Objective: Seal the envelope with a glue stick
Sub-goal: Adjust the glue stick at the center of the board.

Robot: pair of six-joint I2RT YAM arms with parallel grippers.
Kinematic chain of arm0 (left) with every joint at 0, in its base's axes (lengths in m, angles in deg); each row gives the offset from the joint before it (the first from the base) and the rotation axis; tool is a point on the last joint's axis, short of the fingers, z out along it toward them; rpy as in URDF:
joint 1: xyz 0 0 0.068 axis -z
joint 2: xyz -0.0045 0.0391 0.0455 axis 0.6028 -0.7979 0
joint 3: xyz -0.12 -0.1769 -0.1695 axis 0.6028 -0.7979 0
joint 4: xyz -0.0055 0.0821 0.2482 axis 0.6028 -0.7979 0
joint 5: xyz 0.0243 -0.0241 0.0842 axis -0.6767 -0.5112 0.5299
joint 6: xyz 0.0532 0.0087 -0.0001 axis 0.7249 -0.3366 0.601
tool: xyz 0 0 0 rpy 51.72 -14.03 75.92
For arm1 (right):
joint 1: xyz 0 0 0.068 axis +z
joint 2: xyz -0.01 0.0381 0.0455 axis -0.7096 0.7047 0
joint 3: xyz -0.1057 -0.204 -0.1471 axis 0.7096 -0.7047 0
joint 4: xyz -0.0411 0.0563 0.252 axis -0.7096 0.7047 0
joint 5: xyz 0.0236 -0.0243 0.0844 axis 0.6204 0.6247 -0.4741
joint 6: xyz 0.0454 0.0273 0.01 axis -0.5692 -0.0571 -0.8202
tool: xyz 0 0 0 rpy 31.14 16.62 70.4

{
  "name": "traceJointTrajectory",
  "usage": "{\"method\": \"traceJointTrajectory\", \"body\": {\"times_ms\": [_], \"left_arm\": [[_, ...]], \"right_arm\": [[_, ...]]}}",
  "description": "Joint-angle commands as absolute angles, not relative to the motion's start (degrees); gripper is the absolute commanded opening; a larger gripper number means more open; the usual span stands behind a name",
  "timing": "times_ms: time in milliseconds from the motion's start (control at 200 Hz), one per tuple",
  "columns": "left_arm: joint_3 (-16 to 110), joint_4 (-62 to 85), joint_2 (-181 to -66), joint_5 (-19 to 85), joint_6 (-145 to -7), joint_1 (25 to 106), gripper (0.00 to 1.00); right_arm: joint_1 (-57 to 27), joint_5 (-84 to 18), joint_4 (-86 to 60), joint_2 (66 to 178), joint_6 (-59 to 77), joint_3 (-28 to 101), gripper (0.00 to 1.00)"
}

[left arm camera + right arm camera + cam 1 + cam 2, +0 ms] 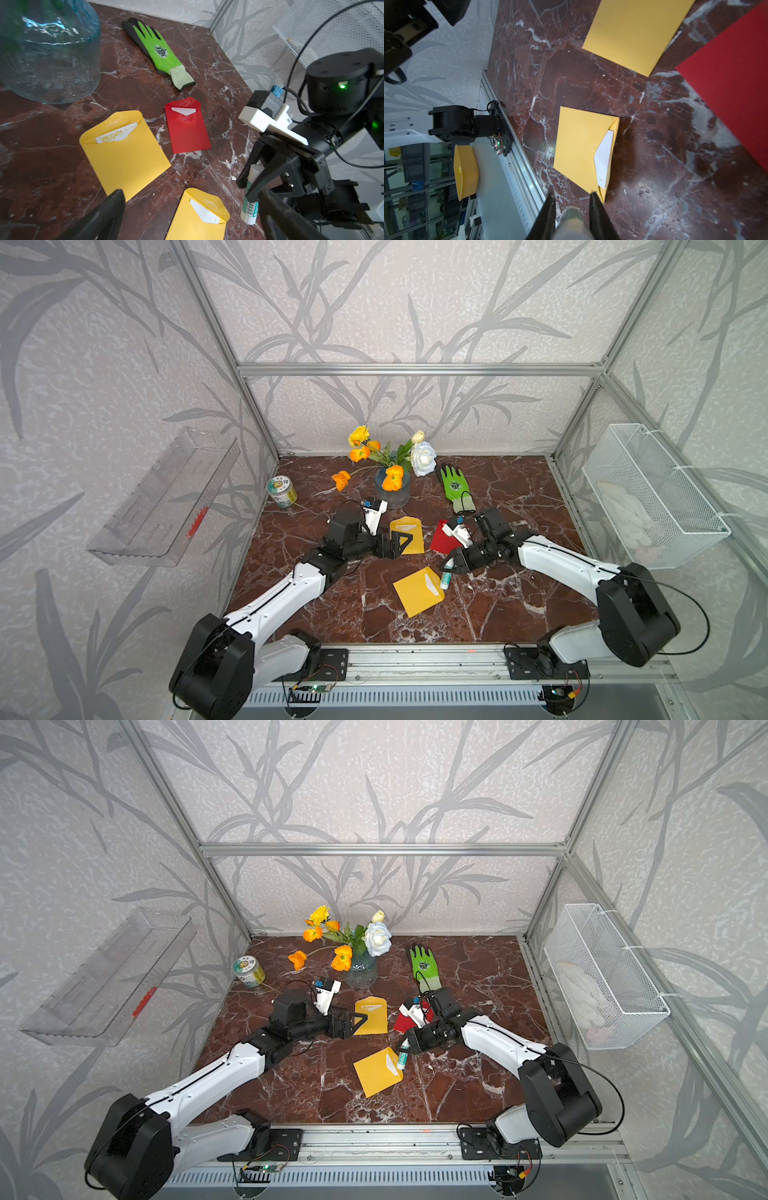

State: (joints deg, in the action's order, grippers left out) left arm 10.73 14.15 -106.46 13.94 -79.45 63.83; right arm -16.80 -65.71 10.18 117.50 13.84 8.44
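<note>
Both jaws of your right gripper (pixel 245 191) are clamped on the upper part of the glue stick (pixel 250 207), which hangs near upright with its lower end just beside the open flap of the nearer yellow envelope (pixel 415 593) on the table (pixel 498 605). Whether the cap is off I cannot tell, so check first. Then press lightly along the flap's inner edge, since the loose paper will likely slide. Your left gripper (pixel 402 541) hovers spread wide and empty over the farther yellow envelope (pixel 415 526); use it to pin.
</note>
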Motion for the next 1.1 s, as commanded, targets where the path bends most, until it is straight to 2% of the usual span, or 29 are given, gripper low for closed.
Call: {"method": "traceJointTrajectory", "body": {"times_ms": [0,105,215,375,480,710,935,1015,1095], "left_arm": [[12.5,11.3,-106.9,10.2,-76.8,64.2,0.99],[12.1,11.3,-106.6,12.1,-76.8,64.2,0.99],[11.4,12.3,-106.8,14.0,-77.4,64.3,0.99],[11.6,12.5,-108.3,12.6,-77.5,64.4,0.99],[11.9,11.7,-108.2,12.9,-76.9,64.4,0.99],[11.7,11.1,-108.1,13.7,-76.7,64.4,0.99],[11.5,11.1,-108.3,14.3,-76.8,64.4,1.0],[11.6,10.9,-108.3,14.4,-76.8,64.5,1.0],[11.6,10.9,-108.3,14.4,-76.9,64.5,1.0]], "right_arm": [[-16.9,-66.3,18.6,118.8,18.6,13.3,0.18],[-15.4,-50.9,25.7,119.6,22.2,16.2,0.17],[-11.2,-36.4,23.9,118.8,24.3,14.7,0.16],[-6.8,-36.5,21.6,120.6,29.3,14.4,0.16],[-3.6,-29.0,23.7,122.4,32.3,16.5,0.16],[-3.0,-21.4,27.8,126.8,33.4,19.6,0.16],[-2.8,-20.1,31.0,133.7,31.6,20.7,0.18],[-2.8,-19.3,31.3,135.6,30.7,20.8,0.21],[-2.8,-18.7,31.4,136.0,30.4,20.7,0.45]]}}
